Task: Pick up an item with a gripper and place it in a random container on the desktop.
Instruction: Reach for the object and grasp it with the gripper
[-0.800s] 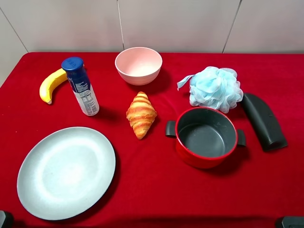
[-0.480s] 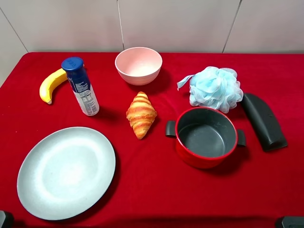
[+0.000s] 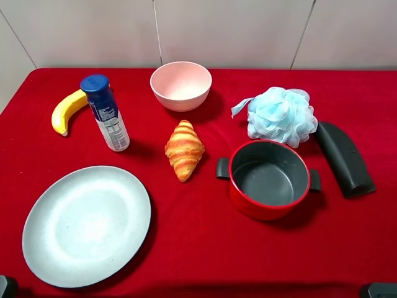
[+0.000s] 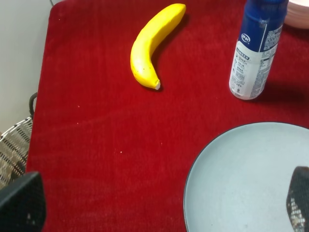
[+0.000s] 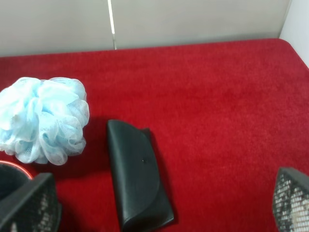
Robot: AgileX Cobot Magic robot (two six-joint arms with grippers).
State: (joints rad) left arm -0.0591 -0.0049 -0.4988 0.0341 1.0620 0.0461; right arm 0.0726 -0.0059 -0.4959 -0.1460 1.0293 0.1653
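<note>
Red table (image 3: pixel 198 248): your black case (image 3: pixel 344 158) lies beside bath pouf (image 3: pixel 282 115); left end effector (image 4: pixel 159 203), right end effector (image 5: pixel 161 205) both spread.

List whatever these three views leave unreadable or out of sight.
1. Blue-and-white spray can: label print too small in exterior high; cap cut off in left wrist.
2. Round pale pink bowl: only an edge sliver in left wrist.
3. Red pot with black handles: only a rim sliver in right wrist, beside a fingertip.
4. Left gripper, right gripper: only fingertips show in wrist views.
</note>
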